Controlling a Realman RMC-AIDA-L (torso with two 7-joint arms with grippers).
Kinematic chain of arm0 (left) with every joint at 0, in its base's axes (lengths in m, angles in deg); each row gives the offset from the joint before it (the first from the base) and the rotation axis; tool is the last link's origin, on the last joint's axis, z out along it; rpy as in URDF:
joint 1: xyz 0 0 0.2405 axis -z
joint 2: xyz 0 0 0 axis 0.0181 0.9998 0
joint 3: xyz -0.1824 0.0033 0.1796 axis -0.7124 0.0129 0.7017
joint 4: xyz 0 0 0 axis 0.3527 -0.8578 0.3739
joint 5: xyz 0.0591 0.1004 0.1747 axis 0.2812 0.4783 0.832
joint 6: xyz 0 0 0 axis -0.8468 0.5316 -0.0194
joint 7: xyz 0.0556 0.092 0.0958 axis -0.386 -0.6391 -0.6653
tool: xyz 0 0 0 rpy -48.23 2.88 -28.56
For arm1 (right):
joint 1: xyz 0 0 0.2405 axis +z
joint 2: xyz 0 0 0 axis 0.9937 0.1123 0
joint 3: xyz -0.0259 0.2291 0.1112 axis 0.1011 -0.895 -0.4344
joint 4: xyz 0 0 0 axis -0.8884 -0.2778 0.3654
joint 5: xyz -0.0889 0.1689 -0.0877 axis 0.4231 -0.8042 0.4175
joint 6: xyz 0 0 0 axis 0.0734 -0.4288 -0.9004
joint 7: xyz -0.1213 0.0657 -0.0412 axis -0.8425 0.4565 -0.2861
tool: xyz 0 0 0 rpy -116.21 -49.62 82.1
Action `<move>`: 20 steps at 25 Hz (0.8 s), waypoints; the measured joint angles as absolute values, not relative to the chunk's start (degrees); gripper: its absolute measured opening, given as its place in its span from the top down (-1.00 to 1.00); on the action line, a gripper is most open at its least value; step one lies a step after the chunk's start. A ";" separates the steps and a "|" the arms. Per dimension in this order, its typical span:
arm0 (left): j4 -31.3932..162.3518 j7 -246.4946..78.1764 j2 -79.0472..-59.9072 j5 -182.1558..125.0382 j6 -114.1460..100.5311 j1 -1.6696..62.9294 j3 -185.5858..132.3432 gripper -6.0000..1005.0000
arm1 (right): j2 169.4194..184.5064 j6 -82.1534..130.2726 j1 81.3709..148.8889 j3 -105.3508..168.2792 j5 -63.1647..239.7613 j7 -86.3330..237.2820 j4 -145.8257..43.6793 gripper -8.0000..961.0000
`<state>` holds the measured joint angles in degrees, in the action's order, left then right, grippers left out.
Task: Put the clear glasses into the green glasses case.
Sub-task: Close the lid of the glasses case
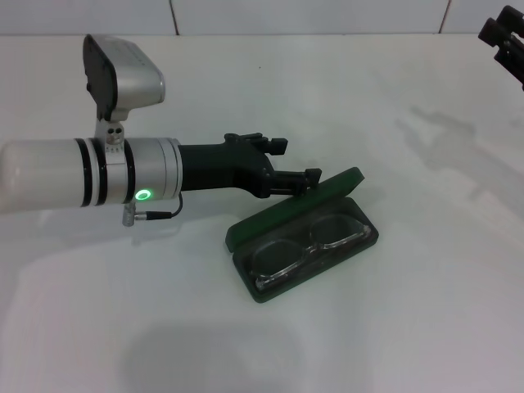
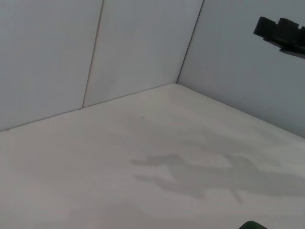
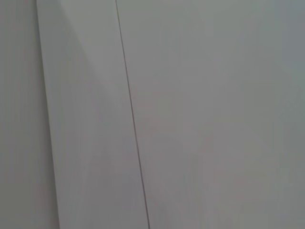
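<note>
Glasses (image 1: 307, 243) inside case (image 1: 274, 296); left gripper (image 1: 309, 177) at lid, grip unclear; could nudge case sideways.

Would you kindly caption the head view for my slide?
Left pincer behind the dark green hinged case's half-raised lid, transparent plastic glasses inside; right pincer parked far right.

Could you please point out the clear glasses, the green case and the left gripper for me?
glasses (image 1: 307, 246), head view, on the bridge between the lenses.
case (image 1: 288, 205), head view, on the raised lid.
left gripper (image 1: 315, 178), head view, at its fingertips.
</note>
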<state>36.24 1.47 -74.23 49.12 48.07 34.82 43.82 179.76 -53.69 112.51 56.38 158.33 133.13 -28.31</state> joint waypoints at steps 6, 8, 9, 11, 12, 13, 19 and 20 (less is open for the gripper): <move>36.03 1.48 -74.27 48.86 48.07 34.43 43.75 -0.74 | 179.81 -52.91 112.72 56.90 158.32 133.11 -27.99 0.27; 36.01 1.46 -74.26 48.81 48.07 34.43 43.58 -0.75 | 179.81 -52.90 112.76 56.93 158.32 133.06 -28.07 0.27; 36.04 1.44 -74.26 48.81 48.07 34.49 43.57 -0.75 | 179.82 -52.89 112.76 56.93 158.32 133.04 -28.12 0.27; 36.20 1.34 -74.26 48.88 47.93 34.66 43.52 -0.75 | 179.86 -52.88 112.76 56.93 158.32 133.03 -28.35 0.27; 36.21 1.28 -74.28 48.88 47.74 34.67 43.51 -0.75 | 179.86 -52.88 112.72 56.93 158.32 133.03 -28.43 0.27; 36.22 1.25 -74.29 48.88 47.64 34.66 43.50 -0.75 | 179.86 -52.88 112.67 56.93 158.32 133.03 -28.47 0.26; 36.24 1.07 -74.29 48.95 46.30 34.48 43.47 -0.75 | 179.88 -52.88 112.36 56.89 158.31 133.03 -28.53 0.26; 36.36 1.06 -74.29 49.05 45.84 34.45 43.57 -0.75 | 179.90 -52.88 112.33 56.89 158.31 133.03 -28.53 0.26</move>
